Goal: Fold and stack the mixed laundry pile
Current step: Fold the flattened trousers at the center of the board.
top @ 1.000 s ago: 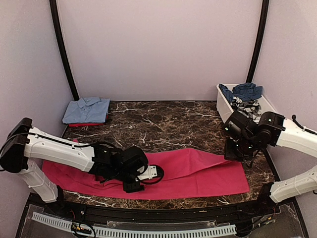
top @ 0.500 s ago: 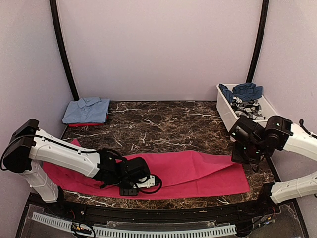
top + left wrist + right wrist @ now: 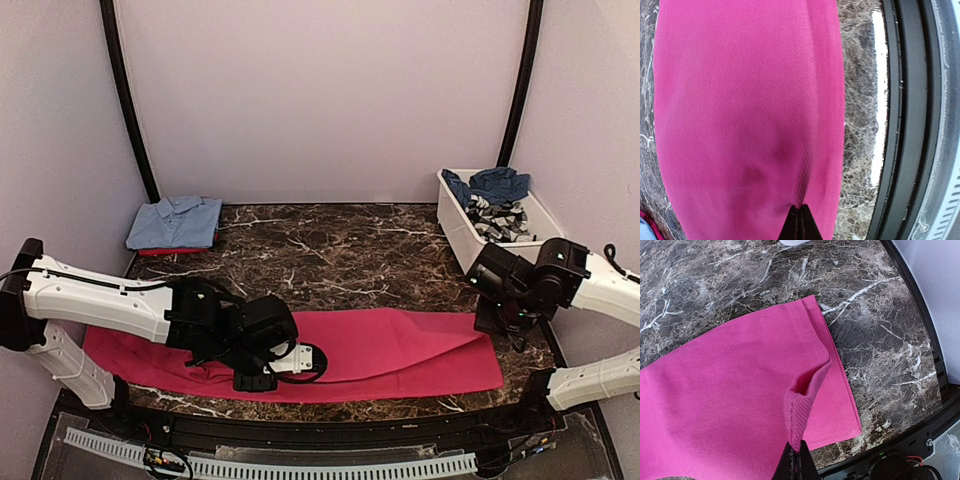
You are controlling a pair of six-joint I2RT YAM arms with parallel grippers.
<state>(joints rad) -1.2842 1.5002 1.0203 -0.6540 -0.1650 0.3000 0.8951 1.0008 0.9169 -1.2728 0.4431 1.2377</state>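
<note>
I read the magenta garment (image 3: 400, 345) as spread lengthwise along the near edge of the desk (image 3: 330, 250). Left hand (image 3: 800, 223): fingers together, pinching the cloth close to its near hem. Right hand (image 3: 798, 460): clamped on a raised fold near the garment's right end. The light blue shirt (image 3: 175, 222) lies folded at far left.

The middle of the marble table (image 3: 330, 250), behind the magenta-pink garment (image 3: 400, 345), lies open up to the back wall (image 3: 320, 100). 2 obstacles stand in the back corners: the folded light blue shirt (image 3: 175, 222) at left, the white tub (image 3: 455, 230) at right.
</note>
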